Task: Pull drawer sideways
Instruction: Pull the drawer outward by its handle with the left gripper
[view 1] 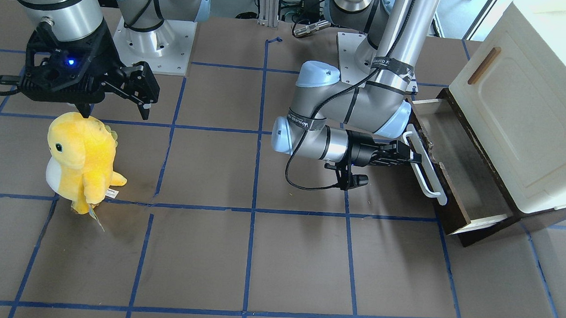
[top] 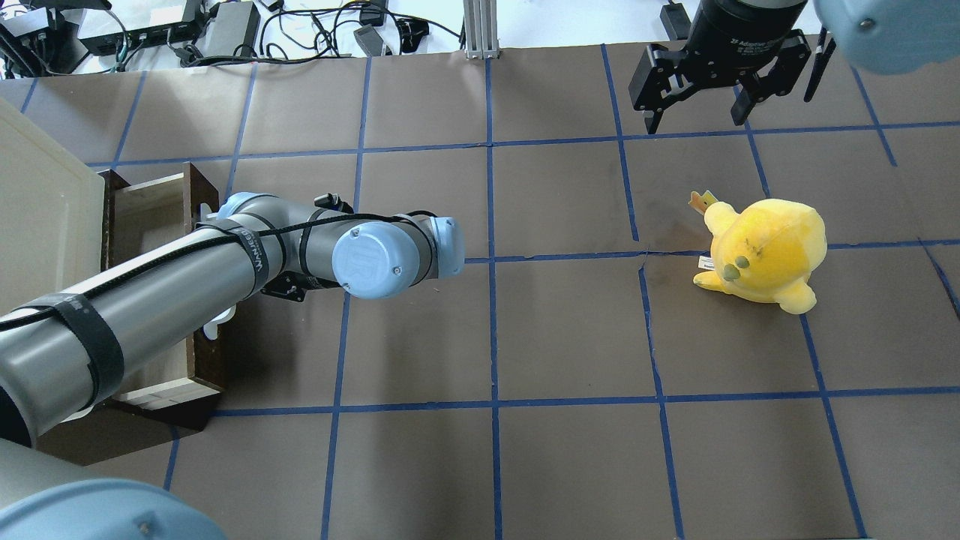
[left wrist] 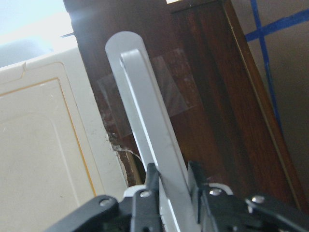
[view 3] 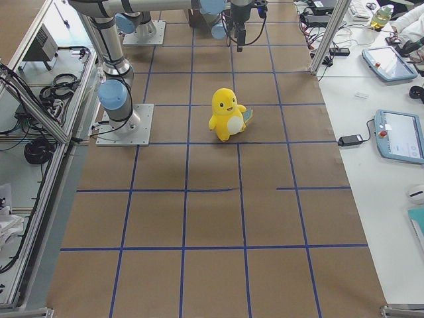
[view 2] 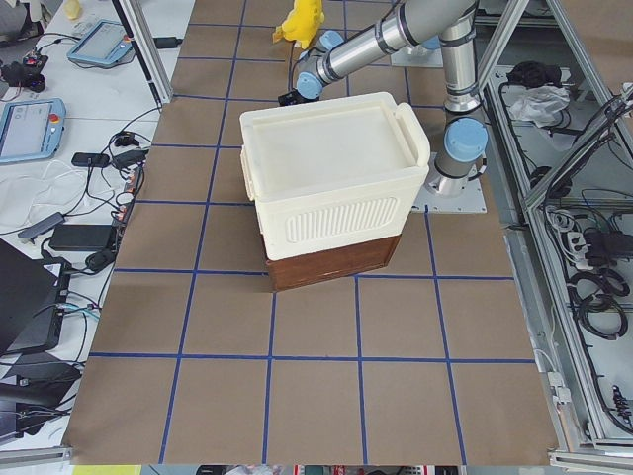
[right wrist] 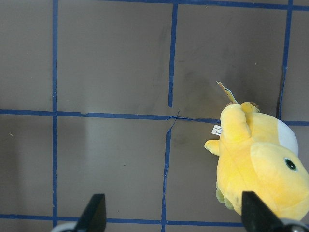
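Grips the white bar handle [left wrist: 145, 116] between the narrowed fingers of the left gripper [left wrist: 173, 170]; finds the drawer [view 1: 462, 158] directly ahead of those fingers, drawn partway out beneath the cream cabinet [view 1: 523, 108]; holds the right gripper [view 1: 116, 114] spread wide and empty, a yellow plush toy [view 1: 82, 160] below it on the table [view 1: 258, 254], not touching.

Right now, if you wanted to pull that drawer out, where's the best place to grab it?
Grab the long white bar handle on the dark front panel of the drawer, coming straight at the front. The bar stands off the panel, so fingers fit on either side. The left gripper is clamped on it that way.
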Tool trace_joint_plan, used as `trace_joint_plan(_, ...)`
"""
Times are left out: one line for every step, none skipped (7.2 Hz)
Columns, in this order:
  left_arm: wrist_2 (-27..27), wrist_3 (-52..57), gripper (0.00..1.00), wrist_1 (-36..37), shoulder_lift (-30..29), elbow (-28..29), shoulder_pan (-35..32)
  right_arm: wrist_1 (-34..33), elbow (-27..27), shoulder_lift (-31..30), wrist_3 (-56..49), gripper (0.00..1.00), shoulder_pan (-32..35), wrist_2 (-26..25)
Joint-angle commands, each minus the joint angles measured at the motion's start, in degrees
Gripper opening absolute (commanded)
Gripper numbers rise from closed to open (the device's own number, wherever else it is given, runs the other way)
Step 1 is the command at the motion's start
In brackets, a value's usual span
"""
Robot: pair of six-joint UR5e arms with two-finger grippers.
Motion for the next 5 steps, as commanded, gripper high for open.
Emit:
trace_joint_plan(0.17, 0.02, 0.28, 0.00, 0.08, 0.01, -0.51, 0.00, 0.00, 0.00, 0.00, 1.00, 0.00, 0.00)
trace_joint_plan(-0.17, 0.28, 0.99, 0.00, 0.87, 0.18, -0.51, 0.00, 0.00, 0.00, 0.00, 1.00, 0.00, 0.00)
trace_joint_plan(-1.57, 0.28, 1.00, -0.09, 1.83, 1.40, -0.69, 0.00, 0.00, 0.00, -0.09, 1.00, 0.00, 0.00)
trace_joint_plan(-5.85, 2.02, 1.00, -0.09, 3.41, 3.76, -0.78, 0.00, 0.00, 0.00, 0.00, 1.00, 0.00, 0.00)
trace_joint_plan(-11.46, 5.78, 1.00, 0.00, 4.64, 6.57, -0.78, 0.00, 0.00, 0.00, 0.00, 1.00, 0.00, 0.00)
